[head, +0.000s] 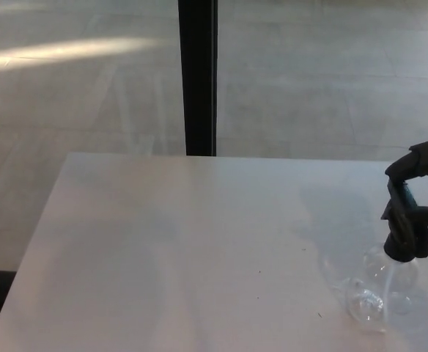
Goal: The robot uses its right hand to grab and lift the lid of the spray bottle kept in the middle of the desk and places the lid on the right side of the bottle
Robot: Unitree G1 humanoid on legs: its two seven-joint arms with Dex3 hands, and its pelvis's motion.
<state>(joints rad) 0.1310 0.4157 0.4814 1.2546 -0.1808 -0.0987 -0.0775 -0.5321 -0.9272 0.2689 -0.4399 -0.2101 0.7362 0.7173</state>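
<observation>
Nearby, a black post (198, 77) stands behind the desk (170, 249).

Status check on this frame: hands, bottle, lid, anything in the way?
Right hand over the lid, grip unclear. Left hand not in view. Clear spray bottle upright, lid on. Desk unobstructed.

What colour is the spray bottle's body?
Clear and colourless; the spray bottle lets the white desk show through, in the head view.
</observation>
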